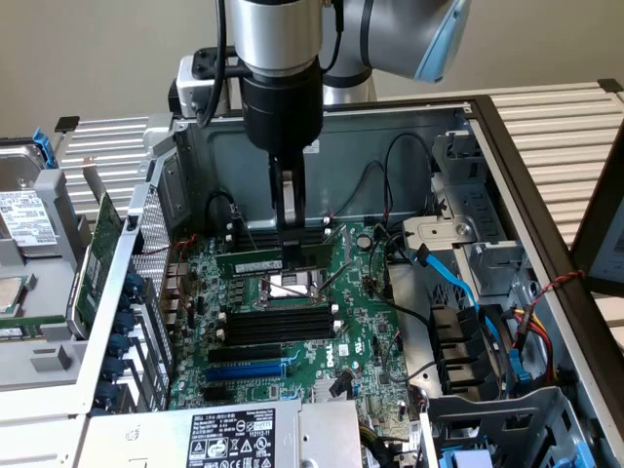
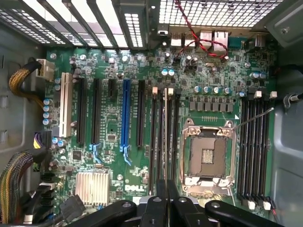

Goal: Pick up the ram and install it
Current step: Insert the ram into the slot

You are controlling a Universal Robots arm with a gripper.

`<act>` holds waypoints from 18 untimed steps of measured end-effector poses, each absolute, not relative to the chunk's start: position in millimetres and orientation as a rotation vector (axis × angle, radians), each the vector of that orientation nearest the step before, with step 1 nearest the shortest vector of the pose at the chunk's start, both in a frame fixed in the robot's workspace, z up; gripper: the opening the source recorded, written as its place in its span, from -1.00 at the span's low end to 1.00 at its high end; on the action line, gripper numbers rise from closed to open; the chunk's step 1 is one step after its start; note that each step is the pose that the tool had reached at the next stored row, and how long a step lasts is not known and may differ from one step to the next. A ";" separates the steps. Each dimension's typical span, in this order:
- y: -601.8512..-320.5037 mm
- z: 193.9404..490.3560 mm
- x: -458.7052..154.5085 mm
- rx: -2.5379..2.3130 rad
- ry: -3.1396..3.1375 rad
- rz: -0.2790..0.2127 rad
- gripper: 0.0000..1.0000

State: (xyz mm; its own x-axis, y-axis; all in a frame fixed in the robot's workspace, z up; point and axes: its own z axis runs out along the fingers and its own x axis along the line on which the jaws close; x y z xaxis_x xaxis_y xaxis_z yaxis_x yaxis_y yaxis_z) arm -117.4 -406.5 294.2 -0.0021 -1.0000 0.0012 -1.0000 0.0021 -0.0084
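One ram lies level in the pincer, pinched at its middle; it is up in the air over the motherboard, above the slots on the near side of the CPU socket in the exterior view; it touches no slot.

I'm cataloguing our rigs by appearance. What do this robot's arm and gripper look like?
The arm has a silver cylindrical wrist and a light blue joint cap. The gripper is a black cylinder with slim black fingers; a black cable runs beside it.
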 end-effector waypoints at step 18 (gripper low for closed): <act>-410.3 275.0 -117.4 -2.202 2.232 -0.012 -0.76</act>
State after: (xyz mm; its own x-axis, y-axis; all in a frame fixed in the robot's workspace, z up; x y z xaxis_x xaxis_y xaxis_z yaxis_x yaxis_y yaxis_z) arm -117.4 -410.3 275.0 -0.0137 -0.9999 0.0012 -0.9999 0.0137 -0.0094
